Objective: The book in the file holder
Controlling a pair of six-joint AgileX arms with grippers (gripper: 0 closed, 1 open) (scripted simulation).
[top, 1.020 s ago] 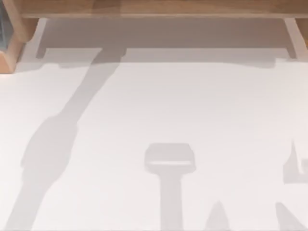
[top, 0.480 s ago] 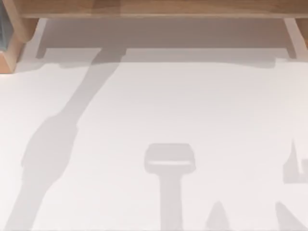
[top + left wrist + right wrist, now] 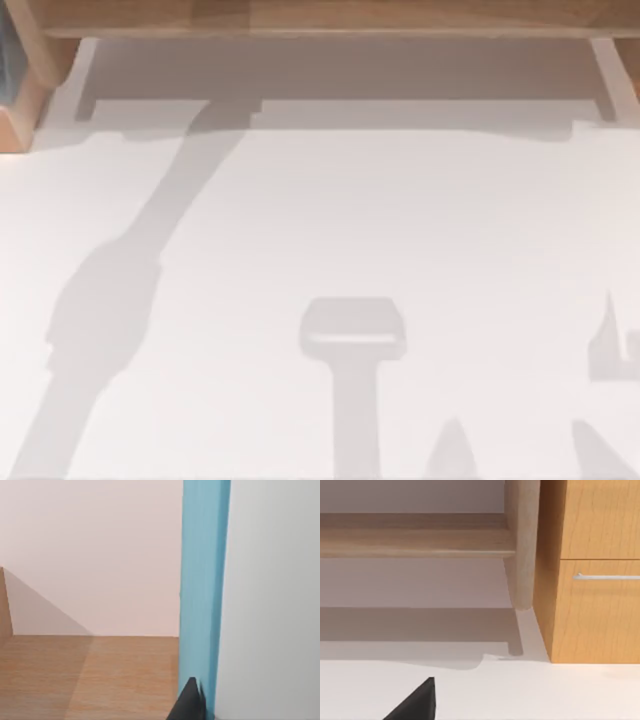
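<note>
Your left hand [image 3: 187, 702] is beside the blue book [image 3: 202, 580], grip uncertain. You're likely still at the shelf, taking hold of the book; next, find the file holder.

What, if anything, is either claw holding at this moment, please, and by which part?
It cannot be told. In the left wrist view a dark fingertip lies against the blue book's lower edge, but no grip shows.

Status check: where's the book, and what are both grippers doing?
Left gripper close against the blue book, above a wooden surface. Right gripper low over the white table, facing a drawer cabinet.
</note>
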